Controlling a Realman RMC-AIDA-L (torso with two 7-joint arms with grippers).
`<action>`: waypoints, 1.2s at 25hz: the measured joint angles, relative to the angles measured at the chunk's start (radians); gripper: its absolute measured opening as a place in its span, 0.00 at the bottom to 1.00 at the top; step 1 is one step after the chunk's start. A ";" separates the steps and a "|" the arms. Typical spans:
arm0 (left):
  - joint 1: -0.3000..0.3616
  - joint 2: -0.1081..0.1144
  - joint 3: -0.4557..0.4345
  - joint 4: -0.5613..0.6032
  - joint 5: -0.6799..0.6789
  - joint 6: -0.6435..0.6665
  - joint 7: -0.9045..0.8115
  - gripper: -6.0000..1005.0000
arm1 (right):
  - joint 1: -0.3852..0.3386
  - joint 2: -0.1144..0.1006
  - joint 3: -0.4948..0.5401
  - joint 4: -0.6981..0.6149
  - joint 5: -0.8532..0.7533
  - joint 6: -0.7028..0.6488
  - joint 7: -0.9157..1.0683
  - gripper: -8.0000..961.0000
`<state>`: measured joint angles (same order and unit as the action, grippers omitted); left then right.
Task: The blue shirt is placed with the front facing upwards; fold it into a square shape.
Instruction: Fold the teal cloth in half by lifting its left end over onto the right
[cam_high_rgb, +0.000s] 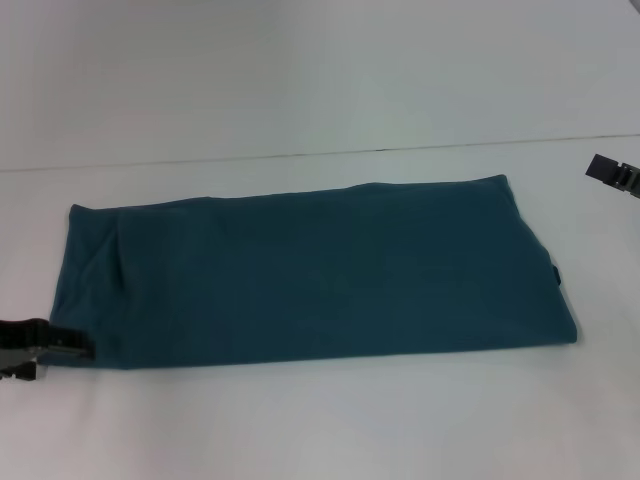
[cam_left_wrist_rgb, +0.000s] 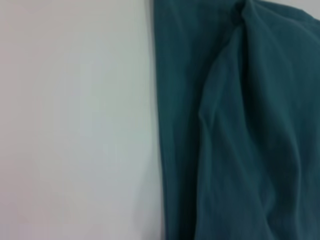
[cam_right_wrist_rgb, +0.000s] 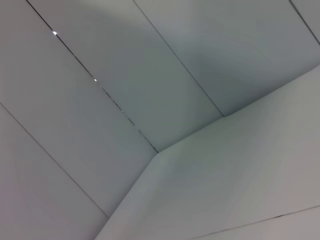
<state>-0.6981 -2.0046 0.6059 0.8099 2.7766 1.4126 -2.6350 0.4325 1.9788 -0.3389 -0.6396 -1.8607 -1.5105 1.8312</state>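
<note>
The blue shirt (cam_high_rgb: 320, 270) lies flat on the white table as a long teal rectangle running left to right. Its plain side faces up and no lettering shows. A small dark tab (cam_high_rgb: 555, 272) sticks out at its right end. My left gripper (cam_high_rgb: 72, 347) sits low at the shirt's near-left corner, its tip at the cloth's edge. The left wrist view shows the shirt's (cam_left_wrist_rgb: 240, 130) straight edge beside bare table, with a soft crease running along the cloth. My right gripper (cam_high_rgb: 605, 170) hangs at the far right, away from the shirt and above the table.
The white table (cam_high_rgb: 320, 430) reaches well past the shirt on all sides, and its back edge (cam_high_rgb: 300, 155) meets a pale wall. The right wrist view holds only pale wall panels (cam_right_wrist_rgb: 125, 75) and a white surface (cam_right_wrist_rgb: 240, 175).
</note>
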 joint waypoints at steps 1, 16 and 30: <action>-0.001 0.001 0.000 0.000 0.000 -0.004 -0.002 0.92 | 0.000 0.000 0.000 0.000 0.000 0.000 0.000 0.78; -0.011 -0.002 0.028 -0.010 0.020 -0.050 -0.030 0.92 | -0.004 -0.002 0.000 -0.002 0.000 -0.001 0.002 0.78; -0.051 -0.005 0.037 -0.040 0.007 -0.045 -0.023 0.92 | -0.005 -0.005 0.000 -0.002 0.002 0.000 0.002 0.78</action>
<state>-0.7494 -2.0094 0.6428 0.7698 2.7835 1.3678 -2.6584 0.4274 1.9741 -0.3390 -0.6412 -1.8585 -1.5109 1.8331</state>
